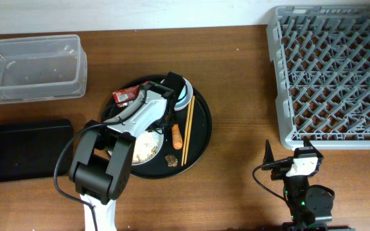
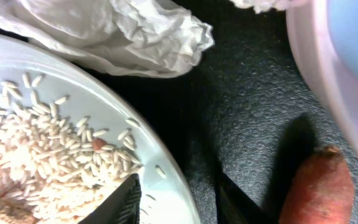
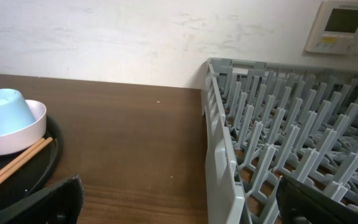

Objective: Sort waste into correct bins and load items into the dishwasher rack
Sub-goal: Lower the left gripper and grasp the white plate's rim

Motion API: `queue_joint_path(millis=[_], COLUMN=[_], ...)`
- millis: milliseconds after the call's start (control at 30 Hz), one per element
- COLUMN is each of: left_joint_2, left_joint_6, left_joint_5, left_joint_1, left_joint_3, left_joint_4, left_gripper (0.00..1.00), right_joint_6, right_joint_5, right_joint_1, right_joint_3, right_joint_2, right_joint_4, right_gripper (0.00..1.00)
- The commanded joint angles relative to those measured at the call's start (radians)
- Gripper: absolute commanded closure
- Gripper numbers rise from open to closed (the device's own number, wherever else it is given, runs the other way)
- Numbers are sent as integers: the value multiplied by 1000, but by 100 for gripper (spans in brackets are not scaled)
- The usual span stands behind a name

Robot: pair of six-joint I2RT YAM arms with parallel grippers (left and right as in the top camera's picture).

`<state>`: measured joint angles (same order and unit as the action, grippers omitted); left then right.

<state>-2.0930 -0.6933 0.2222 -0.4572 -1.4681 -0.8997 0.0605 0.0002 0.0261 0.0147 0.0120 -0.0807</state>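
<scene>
Our left claw (image 2: 176, 190), partly open & empty, straddles the rim of the white plate (image 2: 86, 65) w/ rice (image 2: 36, 155) just inside, and the crumpled tissue (image 2: 117, 31) lies dead ahead, stretched crosswise to the fingers (image 2: 126, 202); right claw (image 3: 179, 193), spread wide, sits well apart by the rack (image 3: 278, 124).

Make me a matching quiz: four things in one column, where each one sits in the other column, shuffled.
1 clear rectangular plastic tub
2 small pale-blue cup
3 small orange carrot
4 pale rice grains

A on the white round plate
B on the large round black tray, beside wooden chopsticks
C in the small white round dish
D on the brown wooden table

Pairs: 1-D, 2-C, 3-B, 4-A
</scene>
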Motion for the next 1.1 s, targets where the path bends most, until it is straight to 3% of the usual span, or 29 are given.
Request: queue_joint_path(millis=[0,167,833,933,1067], left_joint_2=[-44,-44,-44,-44,-44], left_joint_6=[-2,-3,-3,-3,-3], left_joint_5=[45,44,31,28,28], left_joint_1=[2,-10,-11,-11,-12], left_joint_3=[6,6,6,6,6], left_joint_4=[-14,-8,-3,-10,-12], left_gripper=[65,75,92,98,99], right_joint_6=[2,2,2,2,2], right_joint_5=[9,9,9,9,9], right_joint_1=[6,6,6,6,6], right_joint_3=[-9,-9,-9,-9,-9], right_joint_2=[-8,-8,-8,-8,-8], right_joint_4=[-1,-1,-1,-1,-1], right_gripper=[2,2,2,2,2])
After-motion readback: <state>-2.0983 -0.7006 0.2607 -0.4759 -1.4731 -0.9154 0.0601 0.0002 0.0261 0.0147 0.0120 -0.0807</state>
